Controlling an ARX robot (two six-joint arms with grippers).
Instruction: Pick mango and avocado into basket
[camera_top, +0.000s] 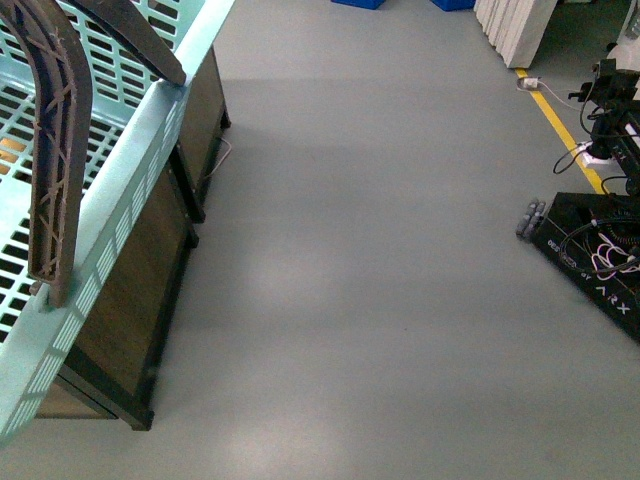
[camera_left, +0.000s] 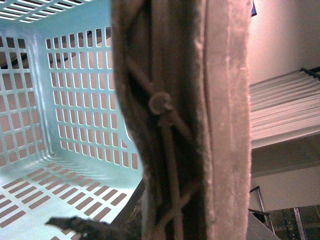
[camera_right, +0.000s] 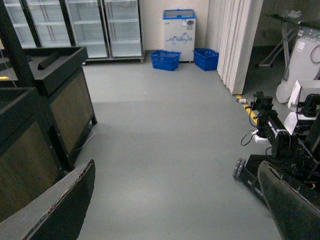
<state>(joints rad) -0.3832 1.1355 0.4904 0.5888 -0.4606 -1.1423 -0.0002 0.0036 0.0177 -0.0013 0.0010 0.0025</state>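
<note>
The turquoise basket (camera_top: 120, 170) fills the left of the front view, held up, its grey-brown handles (camera_top: 55, 150) swung over it. In the left wrist view my left gripper is shut on the basket's handle (camera_left: 180, 120), which fills the picture; the basket's slotted inside (camera_left: 65, 150) shows behind, with no fruit in the part I see. A small yellow-orange patch (camera_top: 8, 152) shows through the basket's slots; I cannot tell what it is. My right gripper (camera_right: 175, 200) is open and empty above the grey floor. Mango and avocado are not in view.
Dark wooden display stands (camera_top: 150, 290) stand along the left. Another ARX robot base (camera_top: 600, 260) with cables is at the right by a yellow floor line (camera_top: 565, 130). Glass fridges (camera_right: 75, 25), a small freezer and blue crates (camera_right: 165, 59) stand at the far wall.
</note>
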